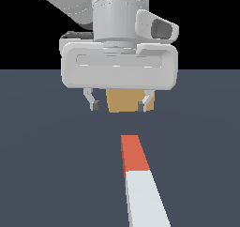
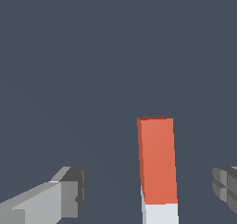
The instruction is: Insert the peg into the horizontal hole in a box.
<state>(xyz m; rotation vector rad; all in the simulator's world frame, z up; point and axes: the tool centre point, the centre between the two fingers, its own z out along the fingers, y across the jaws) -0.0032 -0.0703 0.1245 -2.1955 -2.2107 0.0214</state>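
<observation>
The peg point(image 1: 138, 179) lies flat on the dark grey floor, its orange-red end pointing away toward the box and its white part running to the near edge of the exterior view. It also shows in the wrist view point(image 2: 157, 160). The tan box point(image 1: 123, 101) stands behind the gripper, mostly hidden by the hand; its hole is hidden. My gripper point(image 1: 121, 104) is open and empty, hovering above the floor beyond the peg's orange-red tip. In the wrist view the two fingers point(image 2: 69, 193) stand wide apart on either side of the peg.
The dark grey floor point(image 1: 47, 165) spreads all around. The arm's white wrist point(image 1: 119, 15) fills the upper middle of the exterior view.
</observation>
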